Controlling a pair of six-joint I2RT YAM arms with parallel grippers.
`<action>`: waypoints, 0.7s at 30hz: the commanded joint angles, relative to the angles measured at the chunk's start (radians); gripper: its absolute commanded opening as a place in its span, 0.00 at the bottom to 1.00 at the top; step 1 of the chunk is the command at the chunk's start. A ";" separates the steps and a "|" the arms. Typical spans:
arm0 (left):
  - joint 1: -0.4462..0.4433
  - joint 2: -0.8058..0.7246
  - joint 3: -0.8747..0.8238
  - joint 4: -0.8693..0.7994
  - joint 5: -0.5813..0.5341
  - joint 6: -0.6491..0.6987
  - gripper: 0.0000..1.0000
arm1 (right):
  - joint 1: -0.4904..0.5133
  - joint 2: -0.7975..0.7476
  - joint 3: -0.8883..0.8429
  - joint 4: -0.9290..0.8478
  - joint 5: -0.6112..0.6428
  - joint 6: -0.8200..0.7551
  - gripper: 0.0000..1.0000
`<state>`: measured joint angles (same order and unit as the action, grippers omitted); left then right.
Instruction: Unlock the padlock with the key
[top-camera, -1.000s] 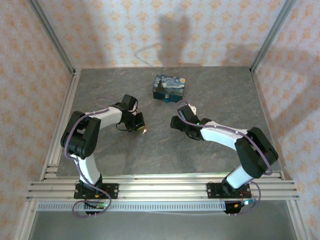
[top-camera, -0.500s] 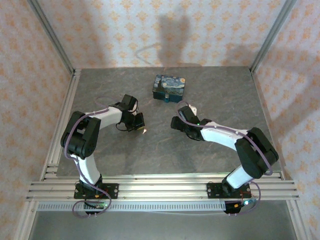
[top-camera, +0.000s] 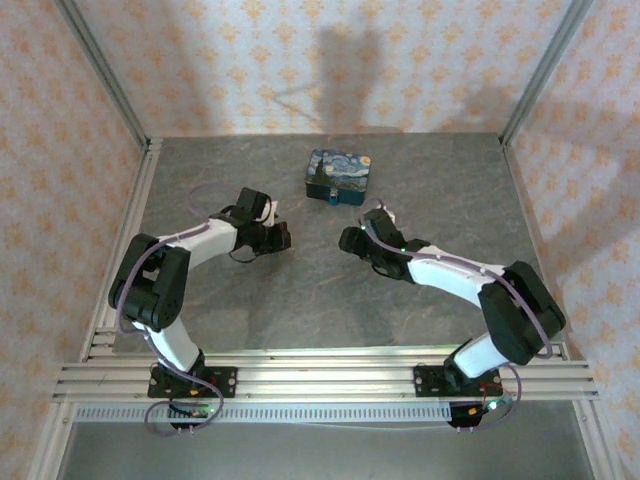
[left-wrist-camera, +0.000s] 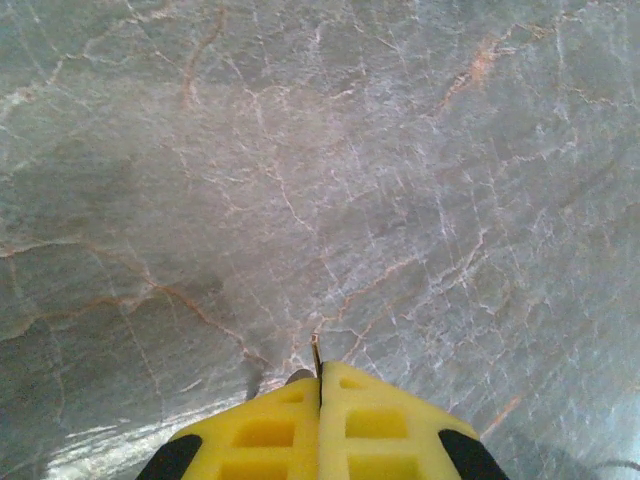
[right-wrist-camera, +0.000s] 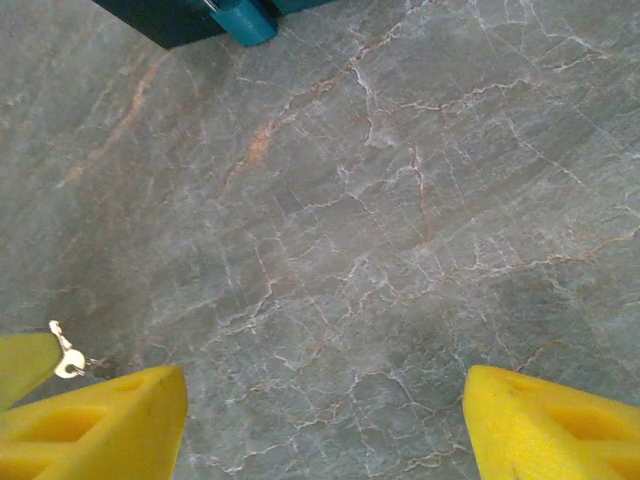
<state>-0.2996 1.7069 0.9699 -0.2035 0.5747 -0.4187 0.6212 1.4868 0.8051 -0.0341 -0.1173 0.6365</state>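
The box (top-camera: 338, 175), a dark-blue tin with a starry-night print, lies flat at the far middle of the table; its dark edge and the teal padlock (right-wrist-camera: 238, 20) show at the top of the right wrist view. My left gripper (top-camera: 283, 238) (left-wrist-camera: 321, 368) hovers left of centre, shut on the key, whose thin metal blade (left-wrist-camera: 317, 350) pokes out between the yellow fingers. The right gripper (top-camera: 349, 240) (right-wrist-camera: 325, 380) stands open over bare table, short of the padlock. At the left edge of the right wrist view, the left gripper's yellow tip carries the key's metal end (right-wrist-camera: 67, 360).
The grey marble tabletop (top-camera: 330, 300) is walled by patterned panels, with aluminium posts at the back corners and a rail (top-camera: 320, 375) along the near edge. The two grippers face each other closely, just in front of the padlock.
The left gripper has moved a little away from me, toward the padlock, still shut on the key. The right gripper has risen slightly and its jaws have narrowed a little.
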 joint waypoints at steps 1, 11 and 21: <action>-0.005 -0.050 -0.023 0.043 0.047 0.094 0.00 | -0.030 -0.050 -0.018 0.063 -0.078 0.041 0.72; -0.013 -0.221 -0.044 0.081 0.163 0.304 0.00 | -0.091 -0.111 0.072 0.060 -0.326 -0.012 0.68; -0.026 -0.305 0.131 -0.177 0.423 0.574 0.00 | -0.104 -0.143 0.275 -0.058 -0.649 -0.121 0.47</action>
<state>-0.3149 1.4330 1.0355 -0.2626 0.8627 0.0124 0.5186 1.3758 1.0264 -0.0368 -0.6319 0.5655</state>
